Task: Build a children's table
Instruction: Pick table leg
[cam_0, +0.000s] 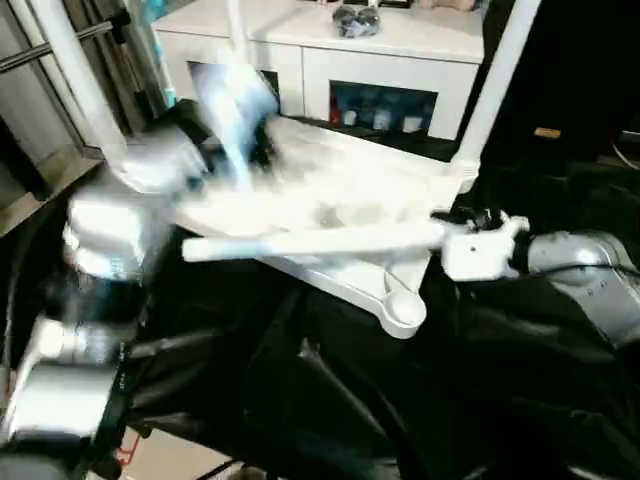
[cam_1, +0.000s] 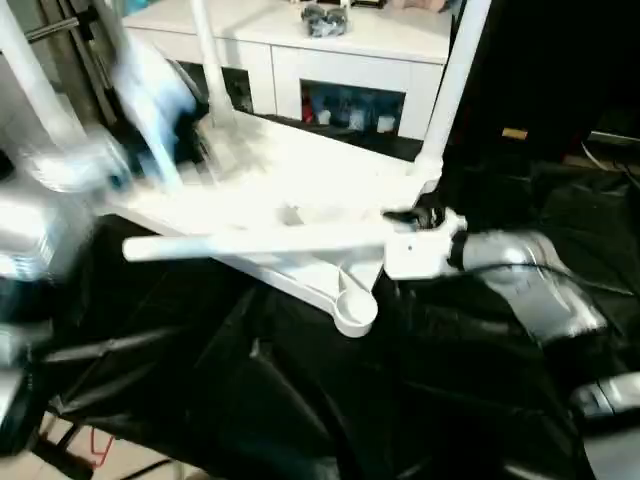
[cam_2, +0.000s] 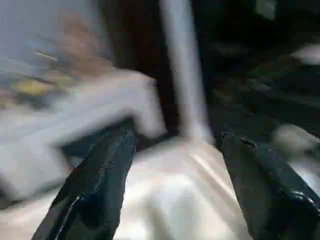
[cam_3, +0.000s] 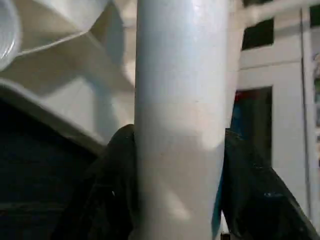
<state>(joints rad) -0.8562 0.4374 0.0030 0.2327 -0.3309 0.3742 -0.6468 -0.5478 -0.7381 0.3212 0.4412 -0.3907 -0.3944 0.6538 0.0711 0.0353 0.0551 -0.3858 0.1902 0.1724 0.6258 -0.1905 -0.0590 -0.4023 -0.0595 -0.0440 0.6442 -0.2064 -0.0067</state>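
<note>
Smooth glossy white plastic leg (cam_3: 180, 100), ribbed white plastic tabletop (cam_0: 330, 200), matt black cloth (cam_0: 330, 400)

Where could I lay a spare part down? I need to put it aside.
The black cloth nearest the camera, below the empty corner socket, lies bare. The tabletop is crowded: upright legs stand in it, and the right hand holds a leg across it.

My forearms are silver metal cylinders, segmented by darker bands; the right forearm (cam_0: 590, 262) carries a thin black cable along its top and ends in a white wrist block with a small dark screw; the right tool (cam_3: 175, 200) has two glossy black fingers (cam_3: 107, 190); the left tool (cam_2: 175, 195) has matching black fingers (cam_2: 97, 185), broad and tapered.
</note>
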